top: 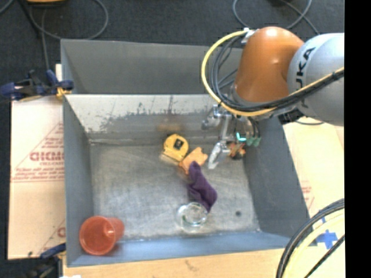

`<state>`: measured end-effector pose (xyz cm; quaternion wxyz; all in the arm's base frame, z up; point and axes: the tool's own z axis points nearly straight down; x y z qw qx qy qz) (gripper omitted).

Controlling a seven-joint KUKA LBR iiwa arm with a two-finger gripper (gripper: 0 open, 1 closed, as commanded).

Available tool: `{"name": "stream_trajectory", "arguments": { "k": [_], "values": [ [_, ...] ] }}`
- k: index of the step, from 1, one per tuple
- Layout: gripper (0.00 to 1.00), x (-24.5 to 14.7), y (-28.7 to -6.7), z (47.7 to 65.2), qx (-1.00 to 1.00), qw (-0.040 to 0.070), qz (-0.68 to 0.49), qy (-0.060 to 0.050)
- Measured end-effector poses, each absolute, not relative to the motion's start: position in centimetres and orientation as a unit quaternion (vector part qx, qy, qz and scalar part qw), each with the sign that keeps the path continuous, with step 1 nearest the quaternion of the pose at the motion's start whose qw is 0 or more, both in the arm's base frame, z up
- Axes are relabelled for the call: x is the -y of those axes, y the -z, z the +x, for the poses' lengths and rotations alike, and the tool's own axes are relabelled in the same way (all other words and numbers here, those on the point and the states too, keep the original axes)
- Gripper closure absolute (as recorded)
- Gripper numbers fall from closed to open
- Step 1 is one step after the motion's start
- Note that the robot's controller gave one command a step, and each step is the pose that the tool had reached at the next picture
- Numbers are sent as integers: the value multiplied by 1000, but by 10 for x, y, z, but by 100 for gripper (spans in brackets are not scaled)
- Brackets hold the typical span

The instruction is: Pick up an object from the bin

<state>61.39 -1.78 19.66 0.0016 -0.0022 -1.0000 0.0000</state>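
My gripper [214,157] hangs low over the back right part of the bin, under the arm's orange cover. Just left of it lies a small tan block [195,156], close to the gripper tip but with a little gap. A yellow tape measure [174,147] lies against the block's left side. A purple cloth [201,187] stretches from the block toward the front, below and left of the gripper. I see nothing held in the gripper. A small brown-orange piece [235,150] shows right beside the gripper; what it is I cannot tell.
A clear glass cup [192,216] lies at the front end of the cloth. A red-orange cup [99,234] lies on its side in the front left corner. The arm and its cables cover the back right corner.
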Motion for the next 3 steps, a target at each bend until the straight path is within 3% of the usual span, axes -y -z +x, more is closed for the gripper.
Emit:
{"name": "stream_trajectory", "arguments": {
  "k": [1, 2, 3],
  "values": [
    [0, 18, -201, 616, 1000, -3, -2, 0],
    [0, 3, -149, 614, 1000, -5, 22, -1],
    [100, -14, -90, 630, 987, -24, 160, -4]
  ]
}}
